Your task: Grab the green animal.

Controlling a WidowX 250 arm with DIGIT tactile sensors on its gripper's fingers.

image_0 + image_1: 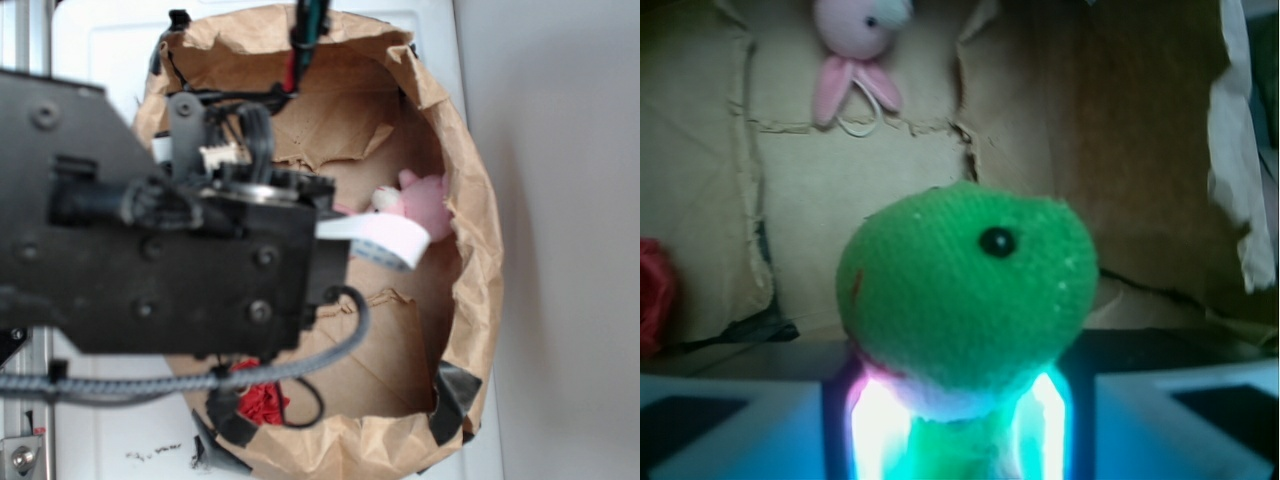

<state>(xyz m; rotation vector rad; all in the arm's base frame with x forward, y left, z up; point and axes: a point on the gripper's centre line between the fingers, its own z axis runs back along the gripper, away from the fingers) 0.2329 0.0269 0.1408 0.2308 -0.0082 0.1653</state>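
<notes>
The green animal [970, 290], a fuzzy lime-green plush with a black bead eye, fills the middle of the wrist view. Its body sits between the two glowing pads [878, 425] of my gripper [962, 430], which is shut on it. Its round head sticks out above the jaws. In the exterior view the black arm and wrist block hide the gripper and the green animal completely.
A pink plush bunny [855, 45] lies on the brown paper floor beyond the green plush; it shows also in the exterior view as the pink bunny [420, 205]. Crumpled brown paper walls [470, 240] ring the workspace. A red object [262, 400] lies near the front paper wall.
</notes>
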